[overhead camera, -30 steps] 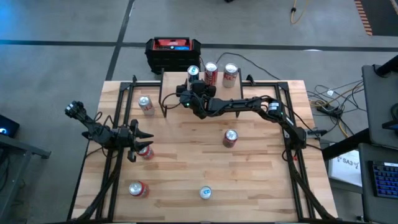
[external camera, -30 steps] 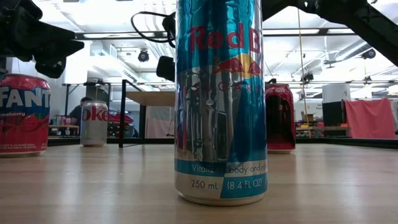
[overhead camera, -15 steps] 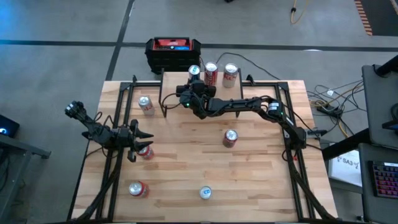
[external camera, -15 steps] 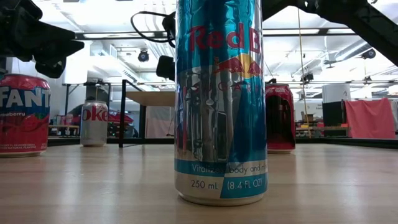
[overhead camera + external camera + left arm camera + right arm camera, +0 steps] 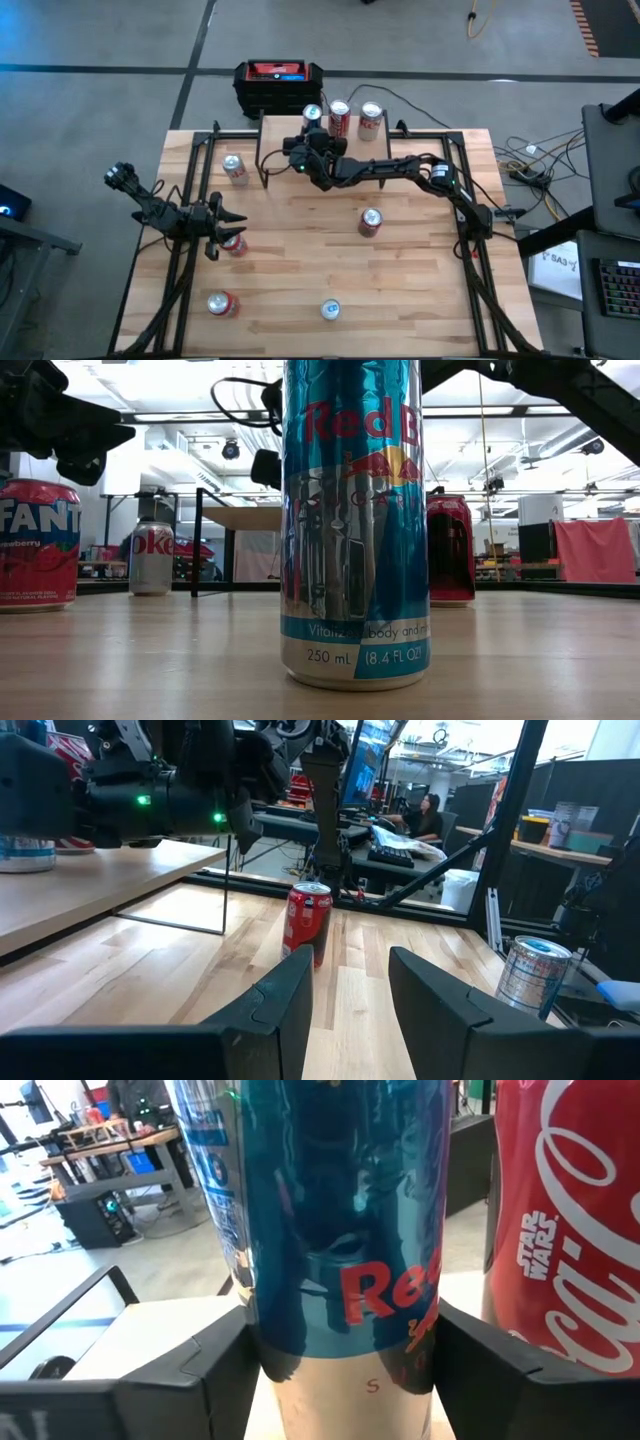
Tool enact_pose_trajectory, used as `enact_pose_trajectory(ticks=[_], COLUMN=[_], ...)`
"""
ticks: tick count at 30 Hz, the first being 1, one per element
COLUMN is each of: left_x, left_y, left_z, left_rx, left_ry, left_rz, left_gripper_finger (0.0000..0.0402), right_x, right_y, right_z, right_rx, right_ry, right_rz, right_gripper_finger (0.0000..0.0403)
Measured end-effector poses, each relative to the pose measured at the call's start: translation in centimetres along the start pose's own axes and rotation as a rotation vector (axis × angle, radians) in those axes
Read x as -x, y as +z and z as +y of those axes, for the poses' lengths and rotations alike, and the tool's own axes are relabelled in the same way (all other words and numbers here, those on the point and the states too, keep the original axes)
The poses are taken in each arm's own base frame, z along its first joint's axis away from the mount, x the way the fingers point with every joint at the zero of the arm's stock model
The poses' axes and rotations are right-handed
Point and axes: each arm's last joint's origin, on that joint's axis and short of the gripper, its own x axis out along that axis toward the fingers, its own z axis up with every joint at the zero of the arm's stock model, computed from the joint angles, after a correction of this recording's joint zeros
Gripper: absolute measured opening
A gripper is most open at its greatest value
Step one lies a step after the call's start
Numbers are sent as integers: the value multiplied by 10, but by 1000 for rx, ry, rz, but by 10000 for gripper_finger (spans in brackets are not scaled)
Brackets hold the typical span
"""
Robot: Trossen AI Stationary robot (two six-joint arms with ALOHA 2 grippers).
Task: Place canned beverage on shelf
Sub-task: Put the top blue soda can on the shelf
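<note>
Right wrist view showed the right gripper (image 5: 345, 1350) squeezing the blue can (image 5: 340, 1230) at the shelf's (image 5: 300, 135) 12 o'clock edge, touching a red can (image 5: 570, 1220), which could tip if bumped, while the left gripper (image 5: 215, 228) stayed partly open.

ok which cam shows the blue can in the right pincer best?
Right wrist view: the blue can fills the frame between the right pincer's fingers. The high view shows only its top on the shelf. Low and left wrist views don't clearly show it.
</note>
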Motion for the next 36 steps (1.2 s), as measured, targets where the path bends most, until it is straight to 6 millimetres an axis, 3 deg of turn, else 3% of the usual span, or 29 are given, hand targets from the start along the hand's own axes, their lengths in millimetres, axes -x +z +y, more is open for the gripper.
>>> enact_pose_trajectory(ticks=[36], left_x=[0], left_y=[0], left_z=[0], left_rx=[0], left_ry=[0], left_rz=[0], left_gripper_finger=[118], right_x=[-15], right_y=[7], right_z=[-5], right_rx=[-35], right_ry=[-22], right_rz=[-19], right_gripper_finger=[233])
